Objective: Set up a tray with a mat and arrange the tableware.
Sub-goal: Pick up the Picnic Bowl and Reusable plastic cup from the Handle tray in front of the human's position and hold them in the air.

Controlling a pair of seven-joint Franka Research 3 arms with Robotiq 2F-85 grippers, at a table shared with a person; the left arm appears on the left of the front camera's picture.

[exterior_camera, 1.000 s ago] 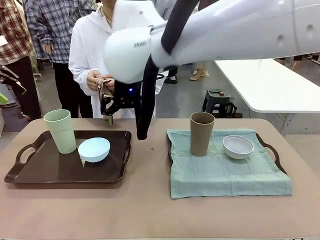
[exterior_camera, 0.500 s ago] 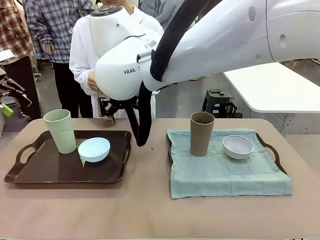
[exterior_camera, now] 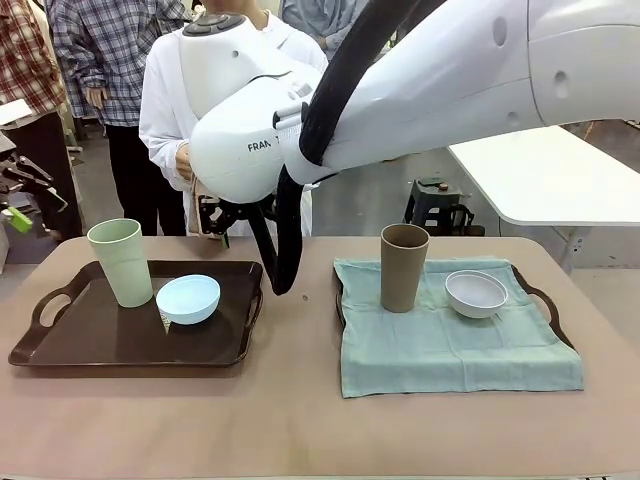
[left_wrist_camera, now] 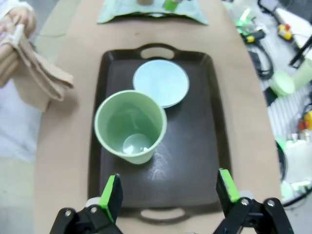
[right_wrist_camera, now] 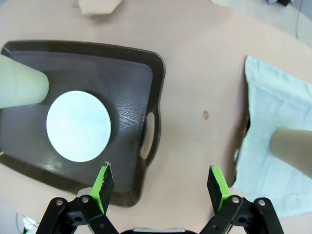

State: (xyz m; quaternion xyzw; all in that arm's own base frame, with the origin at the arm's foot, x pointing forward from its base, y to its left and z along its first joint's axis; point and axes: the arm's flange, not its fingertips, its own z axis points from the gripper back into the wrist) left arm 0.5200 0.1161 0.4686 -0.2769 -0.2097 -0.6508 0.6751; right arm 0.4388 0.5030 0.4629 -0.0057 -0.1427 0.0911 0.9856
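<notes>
Hovering high, released & empty: left tool (left_wrist_camera: 169, 187), right tool (right_wrist_camera: 160, 178); blue bowl (left_wrist_camera: 161, 83) at green cup's (left_wrist_camera: 130, 124) 4 o'clock.

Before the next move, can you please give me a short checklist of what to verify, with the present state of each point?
1. Left fingers open and free: ok. They are apart with nothing between them.
2. Right fingers open and free: ok. They are apart with nothing between them.
3. Right tray finished: ok. The green mat lies over it, and the brown cup and white bowl stand on the mat.
4. Mat on left tray: not ok. It is bare, and the pale green cup and light blue bowl stand directly on it.
5. Second mat ready: cannot tell. The person's hand holds a folded beige cloth beside the left tray.
</notes>
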